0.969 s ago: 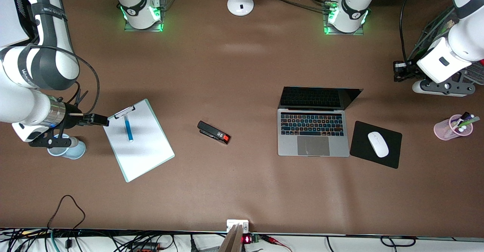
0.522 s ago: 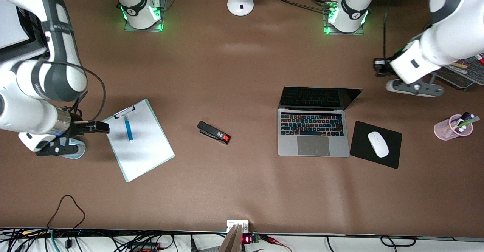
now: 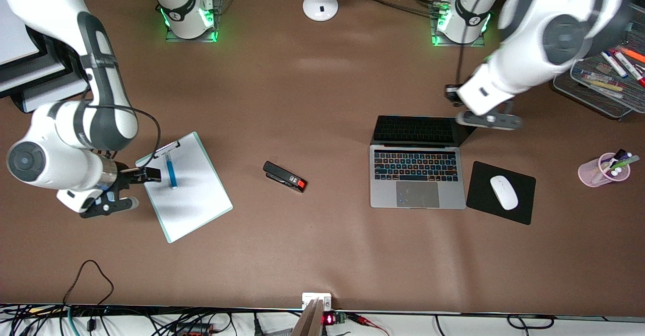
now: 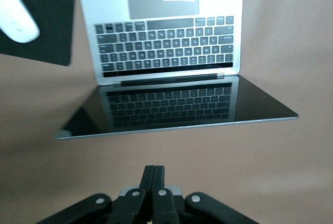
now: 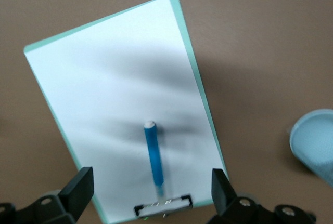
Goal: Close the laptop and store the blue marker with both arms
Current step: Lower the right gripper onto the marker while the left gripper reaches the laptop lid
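The laptop [image 3: 417, 177] sits open on the brown table, its dark screen [image 4: 177, 104] tilted back. My left gripper [image 3: 486, 120] hangs over the table just off the lid's top edge, toward the arms' bases. Its fingers [image 4: 154, 174] are pressed together with nothing between them. The blue marker [image 3: 171, 171] lies on a white clipboard [image 3: 194, 202] toward the right arm's end, its tip near the clip. My right gripper [image 5: 148, 185] hovers open over the clip end of the board. Its fingers [image 5: 78, 182] are spread wide to either side of the blue marker [image 5: 153, 156] and do not touch it.
A black stapler [image 3: 284, 176] lies mid-table. A white mouse [image 3: 504, 192] rests on a black mouse pad [image 3: 478, 202] beside the laptop. A pink cup of pens [image 3: 599, 171] and a mesh tray of markers [image 3: 597, 96] are at the left arm's end. A pale blue cup [image 5: 315, 141] stands beside the clipboard.
The left arm swung from the mesh tray toward the laptop lid with its fingers shut. The right arm moved toward the clipboard and now covers the blue cup in the front view.
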Controlling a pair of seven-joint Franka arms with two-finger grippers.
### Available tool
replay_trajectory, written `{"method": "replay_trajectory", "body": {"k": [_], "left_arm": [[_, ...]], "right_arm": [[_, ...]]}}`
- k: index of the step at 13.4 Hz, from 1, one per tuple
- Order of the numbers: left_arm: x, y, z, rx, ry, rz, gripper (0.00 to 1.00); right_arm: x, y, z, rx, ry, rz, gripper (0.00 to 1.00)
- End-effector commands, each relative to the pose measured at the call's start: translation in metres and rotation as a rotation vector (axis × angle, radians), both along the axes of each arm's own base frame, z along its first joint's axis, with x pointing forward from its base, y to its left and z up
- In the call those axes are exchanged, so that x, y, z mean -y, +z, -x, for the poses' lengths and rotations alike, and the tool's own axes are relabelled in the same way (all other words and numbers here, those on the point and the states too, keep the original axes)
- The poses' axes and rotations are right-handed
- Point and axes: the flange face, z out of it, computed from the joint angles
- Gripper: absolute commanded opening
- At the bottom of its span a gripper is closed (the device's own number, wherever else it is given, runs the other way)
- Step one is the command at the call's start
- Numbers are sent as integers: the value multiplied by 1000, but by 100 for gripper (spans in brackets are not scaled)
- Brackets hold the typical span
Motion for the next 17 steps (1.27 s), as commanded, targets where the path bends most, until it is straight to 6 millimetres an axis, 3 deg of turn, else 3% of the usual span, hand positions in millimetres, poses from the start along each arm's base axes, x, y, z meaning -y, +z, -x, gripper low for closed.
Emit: {"method": "replay_trajectory", "body": {"k": [1, 6, 8, 13, 16, 17], "left_arm": [[8, -27, 38, 50, 19, -11, 4], [13, -74, 50, 115, 14, 1, 2], [13, -91, 41, 152, 19, 23, 2], [4, -110, 13, 276, 8, 78, 0], [-1, -121, -2, 339, 11, 105, 0], [0, -128, -5, 355, 6, 107, 0]], "right_arm": [[-1, -27, -9, 27, 78, 16, 100], [-22, -70, -13, 49, 138, 24, 100], [-33, -80, -12, 46, 150, 25, 100], [-31, -90, -9, 27, 156, 34, 96], [-31, -96, -4, 6, 162, 41, 82], [-30, -98, -3, 1, 161, 43, 82]]}}
